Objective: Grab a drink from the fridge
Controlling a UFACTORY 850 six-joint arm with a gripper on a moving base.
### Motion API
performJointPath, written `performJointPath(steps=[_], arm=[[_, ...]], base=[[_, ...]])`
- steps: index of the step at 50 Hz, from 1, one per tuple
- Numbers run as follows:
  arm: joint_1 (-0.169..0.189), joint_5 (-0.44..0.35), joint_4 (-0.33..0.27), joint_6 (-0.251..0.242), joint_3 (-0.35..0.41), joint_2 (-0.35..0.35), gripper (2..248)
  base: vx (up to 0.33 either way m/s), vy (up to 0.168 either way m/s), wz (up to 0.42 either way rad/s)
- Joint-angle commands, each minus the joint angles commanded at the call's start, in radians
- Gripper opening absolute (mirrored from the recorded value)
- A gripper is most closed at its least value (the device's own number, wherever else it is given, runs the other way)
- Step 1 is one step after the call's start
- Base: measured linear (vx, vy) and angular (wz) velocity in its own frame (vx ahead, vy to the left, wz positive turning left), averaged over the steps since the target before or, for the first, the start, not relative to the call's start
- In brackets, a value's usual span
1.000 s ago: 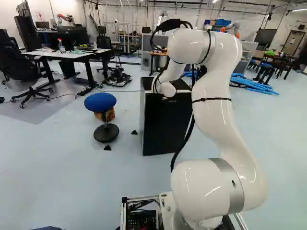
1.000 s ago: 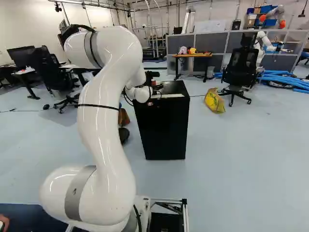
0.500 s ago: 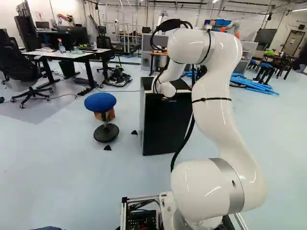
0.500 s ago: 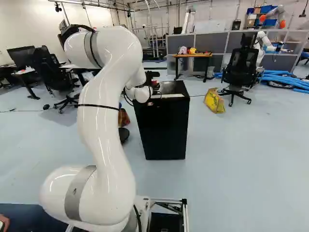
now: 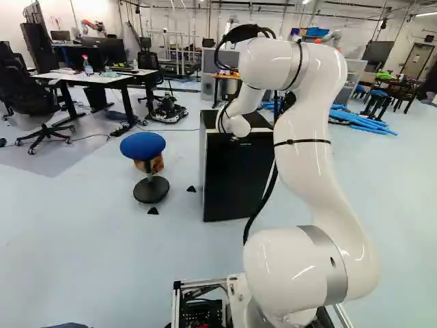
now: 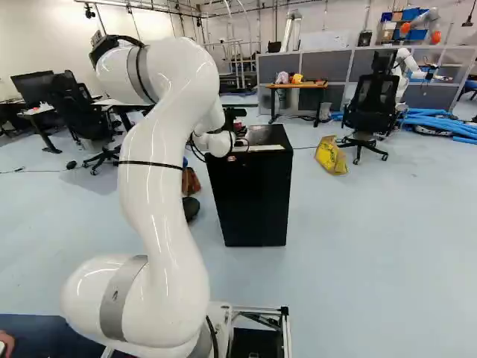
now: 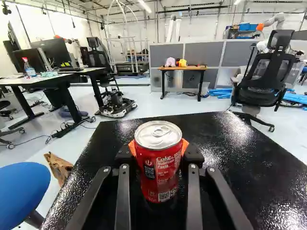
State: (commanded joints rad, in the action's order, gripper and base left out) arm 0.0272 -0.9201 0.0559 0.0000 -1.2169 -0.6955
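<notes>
“Coke” and “Nutrition” on red can (image 7: 156,167), square code (image 7: 167,194) beneath them

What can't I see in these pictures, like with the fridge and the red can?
- Inside the fridge: hidden behind its black front in both base views.
- The red can's far side: turned away in the wrist view.
- The can's bottom: out of sight in the wrist view, so I can't tell if it touches the fridge top.
- Most of the orange pads: behind the can, wrist view.

Orange pads (image 7: 185,145) partly hidden behind red can (image 7: 157,165)
</notes>
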Motion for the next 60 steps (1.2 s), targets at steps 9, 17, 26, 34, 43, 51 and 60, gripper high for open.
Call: performJointPath(steps=[9, 17, 26, 34, 43, 51, 60], arm=[[0.000, 0.000, 0.000, 0.000, 0.001, 0.016, 100], [0.000, 0.000, 0.000, 0.000, 0.001, 0.030, 100], [0.000, 0.000, 0.000, 0.000, 0.001, 0.045, 100], [0.000, 0.000, 0.000, 0.000, 0.001, 0.045, 100], [0.000, 0.000, 0.000, 0.000, 0.002, 0.046, 100], [0.000, 0.000, 0.000, 0.000, 0.010, 0.053, 100], [-0.001, 0.001, -0.001, 0.000, 0.027, 0.067, 100]], base=[[0.000, 0.000, 0.000], [0.000, 0.000, 0.000], [0.000, 0.000, 0.000], [0.000, 0.000, 0.000], [0.000, 0.000, 0.000], [0.000, 0.000, 0.000], [0.000, 0.000, 0.000]])
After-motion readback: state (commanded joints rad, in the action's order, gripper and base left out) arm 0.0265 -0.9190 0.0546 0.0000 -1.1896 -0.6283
